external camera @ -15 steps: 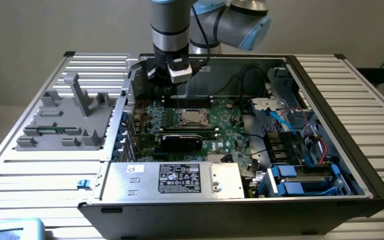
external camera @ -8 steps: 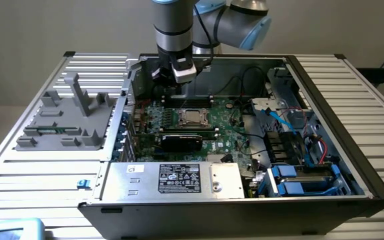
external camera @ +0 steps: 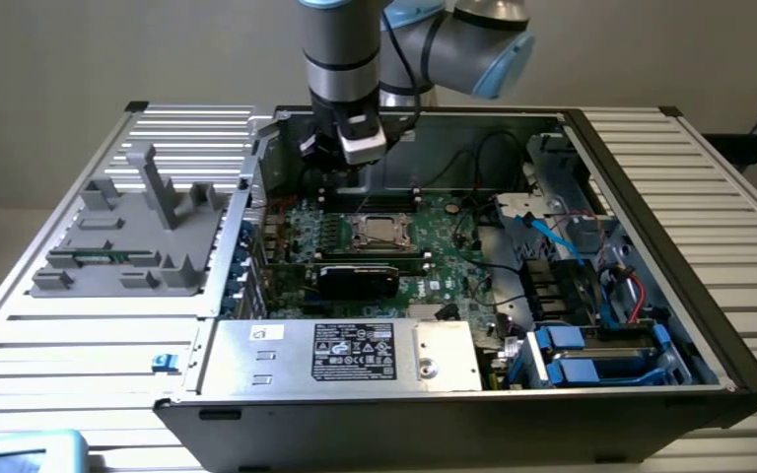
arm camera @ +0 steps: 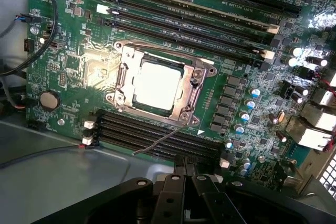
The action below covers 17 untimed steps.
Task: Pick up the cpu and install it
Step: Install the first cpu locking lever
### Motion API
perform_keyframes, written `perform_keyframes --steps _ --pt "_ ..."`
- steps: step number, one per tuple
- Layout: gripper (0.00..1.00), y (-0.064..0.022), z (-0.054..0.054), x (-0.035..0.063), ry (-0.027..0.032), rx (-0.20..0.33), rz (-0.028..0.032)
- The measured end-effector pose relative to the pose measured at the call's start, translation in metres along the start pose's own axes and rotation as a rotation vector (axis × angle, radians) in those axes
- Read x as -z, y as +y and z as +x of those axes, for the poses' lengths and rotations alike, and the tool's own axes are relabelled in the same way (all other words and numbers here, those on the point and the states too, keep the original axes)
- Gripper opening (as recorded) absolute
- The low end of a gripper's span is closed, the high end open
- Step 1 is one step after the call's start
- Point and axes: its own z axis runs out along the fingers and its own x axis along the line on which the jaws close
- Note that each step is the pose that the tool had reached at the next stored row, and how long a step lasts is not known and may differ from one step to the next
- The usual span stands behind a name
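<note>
The cpu [arm camera: 156, 85] lies flat inside the metal socket frame [arm camera: 195, 83] on the green motherboard [arm camera: 247, 51], between rows of black memory slots [arm camera: 152, 134]. The closed end effector [arm camera: 185, 174] holds nothing.

The picture's edge is cutting off the gripper [arm camera: 185, 170] body behind the jaws. Ahead of the jaws, glare is washing out the cpu [arm camera: 156, 85] top, making any marking unreadable. In the exterior view, the arm [external camera: 342, 59] is running out of frame, and print on the silver box [external camera: 247, 363] label [external camera: 352, 352] is showing too small to read.
</note>
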Motion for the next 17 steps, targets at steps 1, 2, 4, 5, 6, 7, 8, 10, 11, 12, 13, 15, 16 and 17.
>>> perform_keyframes --steps 1,2,4,5,6,7,8,10,11,12,13,15,16,17 --pt "0.11 0.0001 0.0000 -0.0004 0.0040 -0.014 -0.0016" --pt "0.11 0.0002 0.0000 -0.0007 0.0079 -0.028 -0.0030" --pt "0.11 0.0003 -0.0001 -0.0015 0.0154 -0.052 -0.0046" --pt "0.11 0.0004 -0.0001 -0.0019 0.0193 -0.062 -0.0042" --pt "0.11 0.0005 -0.0002 -0.0021 0.0227 -0.070 -0.0043" --pt "0.11 0.0004 -0.0007 -0.0020 0.0235 -0.073 -0.0040" --pt "0.11 0.0004 -0.0013 -0.0020 0.0237 -0.073 -0.0038" --pt "0.11 0.0003 -0.0025 -0.0026 0.0250 -0.076 -0.0039" --pt "0.11 0.0004 -0.0026 -0.0032 0.0285 -0.085 -0.0047" --pt "0.11 0.0006 -0.0027 -0.0037 0.0318 -0.095 -0.0053" --pt "0.11 0.0007 -0.0028 -0.0042 0.0353 -0.106 -0.0058" --pt "0.11 0.0009 -0.0029 -0.0051 0.0425 -0.127 -0.0059" --pt "0.11 0.0011 -0.0029 -0.0056 0.0461 -0.138 -0.0057" --pt "0.11 0.0011 -0.0029 -0.0060 0.0498 -0.148 -0.0049"
